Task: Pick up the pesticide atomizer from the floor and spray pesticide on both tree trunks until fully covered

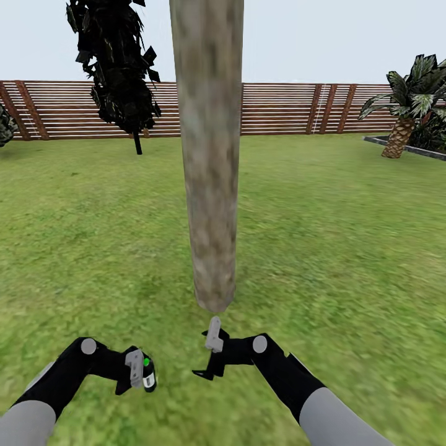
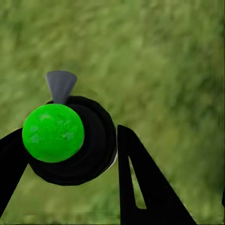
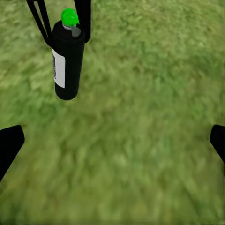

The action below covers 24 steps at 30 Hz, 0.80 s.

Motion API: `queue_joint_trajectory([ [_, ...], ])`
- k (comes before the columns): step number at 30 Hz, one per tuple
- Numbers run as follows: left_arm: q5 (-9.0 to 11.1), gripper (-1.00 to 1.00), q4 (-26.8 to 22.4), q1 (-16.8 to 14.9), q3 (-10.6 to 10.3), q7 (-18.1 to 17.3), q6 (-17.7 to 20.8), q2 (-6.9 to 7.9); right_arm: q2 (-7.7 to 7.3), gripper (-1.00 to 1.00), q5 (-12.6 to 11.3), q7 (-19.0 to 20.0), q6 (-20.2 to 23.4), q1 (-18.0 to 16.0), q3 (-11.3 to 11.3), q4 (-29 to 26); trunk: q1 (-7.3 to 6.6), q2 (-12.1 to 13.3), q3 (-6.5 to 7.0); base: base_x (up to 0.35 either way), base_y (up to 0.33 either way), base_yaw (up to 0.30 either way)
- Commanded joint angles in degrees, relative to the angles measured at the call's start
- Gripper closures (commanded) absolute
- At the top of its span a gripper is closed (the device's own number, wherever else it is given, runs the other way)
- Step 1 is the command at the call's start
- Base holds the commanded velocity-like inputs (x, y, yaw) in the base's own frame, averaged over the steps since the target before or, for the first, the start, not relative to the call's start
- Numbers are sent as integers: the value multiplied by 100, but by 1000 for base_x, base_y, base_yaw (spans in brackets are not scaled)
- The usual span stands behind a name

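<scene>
A tree trunk (image 1: 209, 155), thick, pale and mottled, rises from the grass floor (image 1: 322, 248) straight ahead of me. My left gripper (image 1: 137, 373) is shut on the pesticide atomizer (image 1: 148, 374), a black bottle with a green cap, low at the left and short of the trunk. The left wrist view looks down on the green cap (image 2: 53, 132) and grey nozzle (image 2: 61, 86), with black fingers (image 2: 140, 187) on both sides. My right gripper (image 1: 207, 358) hangs open just before the trunk's base. Its wrist view shows the atomizer (image 3: 68, 61) above the grass.
A brown slat fence (image 1: 285, 108) closes the lawn at the back. Dark ragged foliage (image 1: 118, 68) on a thin stem stands at the back left. A short palm (image 1: 406, 111) by a grey kerb (image 1: 402, 148) is at the far right. Lawn lies on both sides of the trunk.
</scene>
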Motion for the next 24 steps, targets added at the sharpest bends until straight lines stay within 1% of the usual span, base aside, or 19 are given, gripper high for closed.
queue_joint_trajectory([
  [1, -23, 100, -7, 1, -3, 0, -59, 32, -2, -100, 59, 7, -37, -3, -8, -3, -1, -2, -5, 0, 0, 0],
  [2, -32, 100, -6, 7, -3, 20, -46, 119, -14, -100, 59, 4, -36, -5, -17, 5, -1, -2, -5, 0, 0, 0],
  [4, -40, 100, -3, 9, 8, 37, -24, 172, -24, -100, 62, -4, -38, -5, -21, 19, -1, -2, -5, 0, 0, 0],
  [5, -41, 100, 1, 10, 61, 82, -4, 211, -39, -100, 63, -15, -43, -3, -22, 30, -1, -2, -5, 0, 0, 0],
  [6, -41, 100, 14, 10, 244, 238, 20, 248, -144, -100, 64, -29, -48, -1, -23, 46, -1, -2, -5, 0, 0, 0],
  [7, -41, 100, 24, 10, 333, 314, 27, 254, -205, -100, 63, -37, -49, 0, -23, 52, -1, -2, -5, 0, 0, 0],
  [9, -31, 100, 91, 11, 781, 659, 47, 266, -527, -100, 45, -115, -52, 1, -24, 106, -1, -2, -5, 0, 0, 0],
  [10, -30, 100, 176, 11, 1170, 909, 54, 259, -769, -100, 27, -260, -57, 5, -24, 205, -1, -2, -5, 0, 0, 0],
  [12, -24, 100, 377, 11, 1662, 1196, 59, 239, -1028, -100, -22, -621, -65, 9, -65, 534, -1, -2, -5, 0, 0, 0],
  [13, -20, 100, 503, 11, 1875, 1344, 60, 229, -1108, -100, -88, -886, -70, 10, -141, 816, -1, -2, -5, 0, 0, 0],
  [14, -11, 100, 718, 11, 2143, 1623, 66, 208, -1174, -100, -237, -1386, -92, 10, -333, 1360, -1, -2, -5, 0, 0, 0],
  [16, -3, 100, 1021, 11, 2378, 2176, 91, 125, -1210, -100, -437, -2119, -201, 11, -623, 2059, -1, -2, -5, 0, 0, 0],
  [17, -1, 100, 1096, 11, 2417, 2344, 98, 93, -1215, -100, -481, -2305, -252, 11, -690, 2207, -1, -2, -5, 0, 0, 0],
  [18, 4, 100, 1318, 11, 2497, 2876, 113, -24, -1225, -100, -604, -2833, -439, 14, -858, 2585, -1, -2, -5, 0, 0, 0],
  [20, 9, 100, 1663, 11, 2547, 3564, 143, -192, -1236, -100, -816, -3477, -713, 18, -1072, 3013, -1, -2, -5, 0, 0, 0],
  [21, 10, 100, 1942, 9, 2568, 3975, 218, -325, -1240, -100, -1052, -3970, -934, 21, -1267, 3300, -1, -2, -5, 0, 0, 0],
  [22, 8, 100, 2159, 8, 2576, 4257, 437, -472, -1243, -100, -1395, -4507, -1240, 26, -1499, 3534, -1, -2, -5, 0, 0, 0],
  [23, 6, 100, 2241, 9, 2581, 4371, 642, -564, -1247, -100, -1621, -4791, -1458, 44, -1610, 3652, -1, -2, -5, 0, 0, 0],
  [24, 5, 100, 2306, 7, 2586, 4471, 1005, -677, -1251, -100, -1905, -5047, -1767, 113, -1707, 3788, -1, -2, -5, 0, 0, 0],
])
